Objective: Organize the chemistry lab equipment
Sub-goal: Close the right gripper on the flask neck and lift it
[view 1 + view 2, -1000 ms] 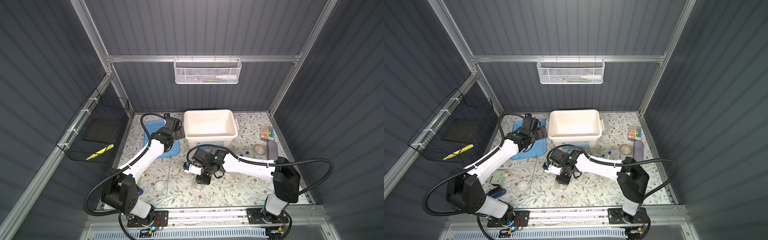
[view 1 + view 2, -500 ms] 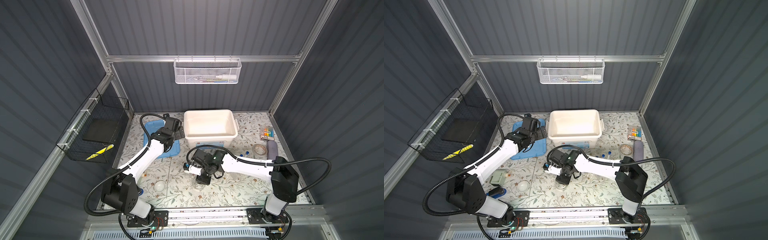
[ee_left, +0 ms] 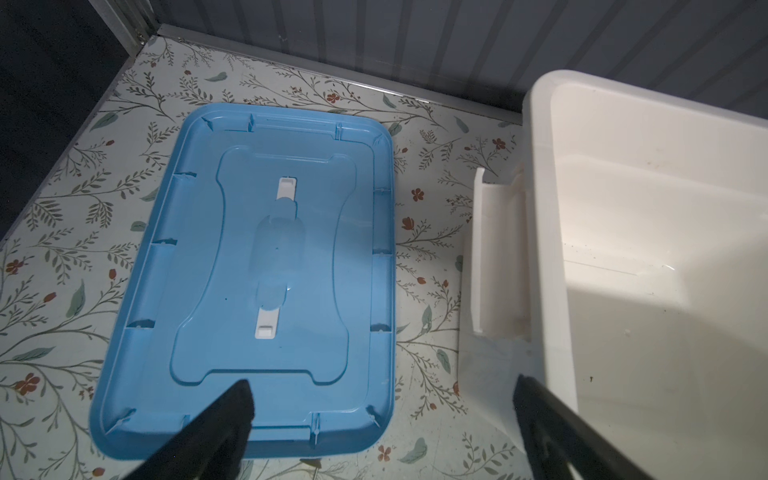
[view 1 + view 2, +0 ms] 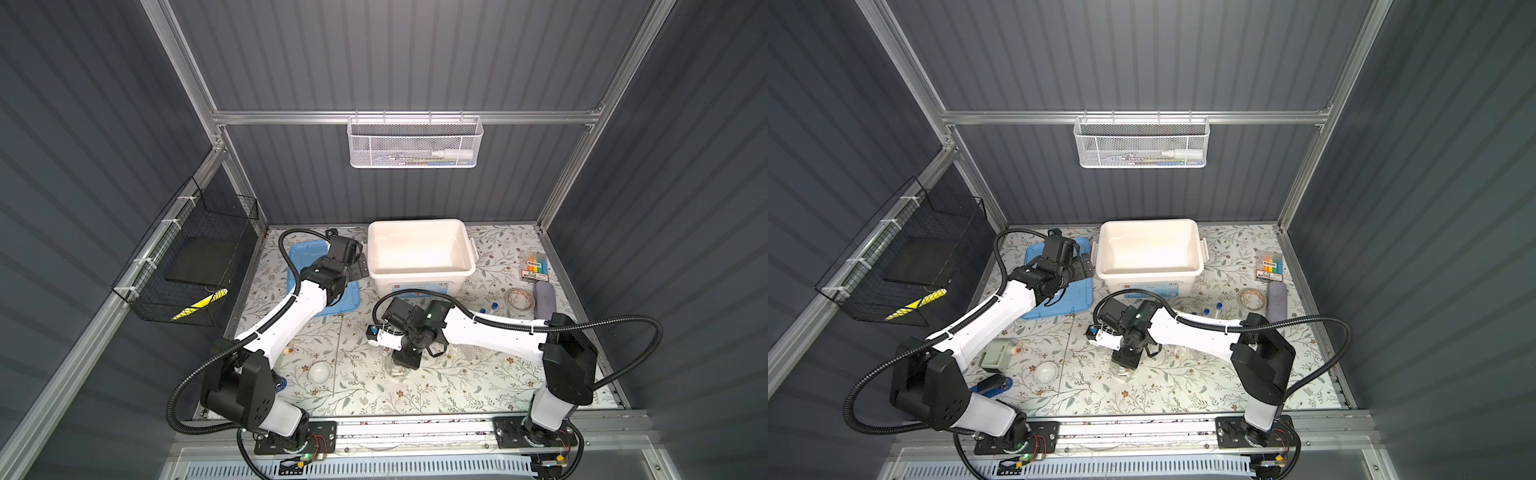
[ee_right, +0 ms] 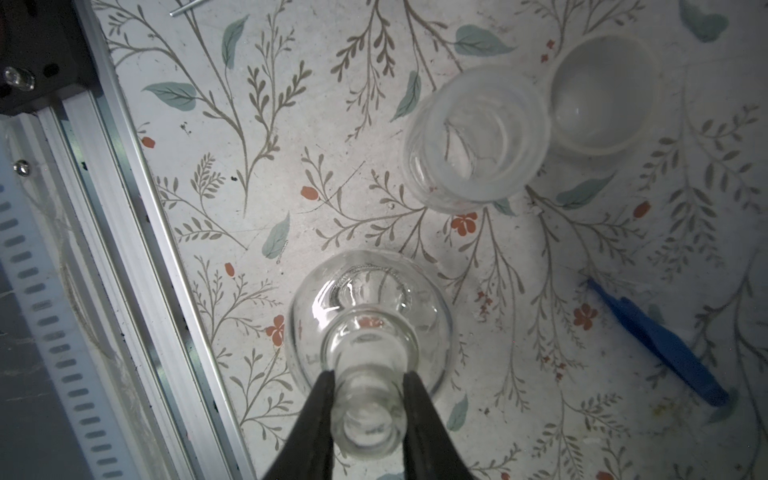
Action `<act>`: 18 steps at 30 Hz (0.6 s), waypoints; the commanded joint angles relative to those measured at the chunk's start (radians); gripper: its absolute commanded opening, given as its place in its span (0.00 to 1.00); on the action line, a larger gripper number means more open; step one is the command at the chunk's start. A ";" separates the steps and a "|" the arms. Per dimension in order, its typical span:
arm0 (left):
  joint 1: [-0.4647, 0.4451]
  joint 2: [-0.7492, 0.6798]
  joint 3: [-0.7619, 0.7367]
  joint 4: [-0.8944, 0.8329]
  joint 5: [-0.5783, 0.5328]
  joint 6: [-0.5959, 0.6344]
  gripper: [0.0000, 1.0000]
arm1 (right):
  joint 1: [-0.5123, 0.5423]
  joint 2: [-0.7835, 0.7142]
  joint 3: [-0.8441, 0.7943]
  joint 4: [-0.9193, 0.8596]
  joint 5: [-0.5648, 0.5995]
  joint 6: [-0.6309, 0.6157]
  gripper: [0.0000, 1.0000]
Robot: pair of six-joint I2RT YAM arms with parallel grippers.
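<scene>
A clear round-bodied glass flask stands upright on the floral table near the front, seen in both top views. My right gripper is shut on its neck, one finger pressed to each side. Beside the flask stand a clear beaker and a small white dish, and blue tweezers lie flat. Another white dish sits front left. Blue-capped test tubes lie behind my right arm. My left gripper hangs open and holds nothing, between the blue lid and the white bin.
A pack of coloured pens, a tape roll and a grey roll lie at the right. A blue stapler and a pale green block sit front left. A white wire basket hangs on the back wall.
My right gripper's jaws have closed in onto the flask's neck. Neither arm has visibly shifted, and the left gripper has stayed open.
</scene>
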 commanded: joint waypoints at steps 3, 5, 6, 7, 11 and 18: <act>0.006 -0.018 -0.003 0.004 0.005 -0.012 1.00 | 0.008 0.005 0.035 -0.020 -0.008 0.015 0.20; 0.006 -0.017 -0.001 0.004 0.004 -0.012 1.00 | 0.009 0.000 0.037 -0.019 -0.009 0.017 0.20; 0.006 -0.017 -0.003 0.005 0.005 -0.012 1.00 | 0.010 -0.003 0.038 -0.018 -0.007 0.018 0.20; 0.006 -0.017 -0.002 0.005 0.007 -0.014 1.00 | 0.010 -0.005 0.038 -0.017 -0.006 0.019 0.20; 0.006 -0.020 -0.008 0.006 0.006 -0.016 1.00 | 0.010 -0.011 0.049 -0.021 -0.001 0.019 0.20; 0.007 -0.023 -0.009 0.008 0.007 -0.020 1.00 | 0.010 -0.015 0.072 -0.036 0.002 0.022 0.19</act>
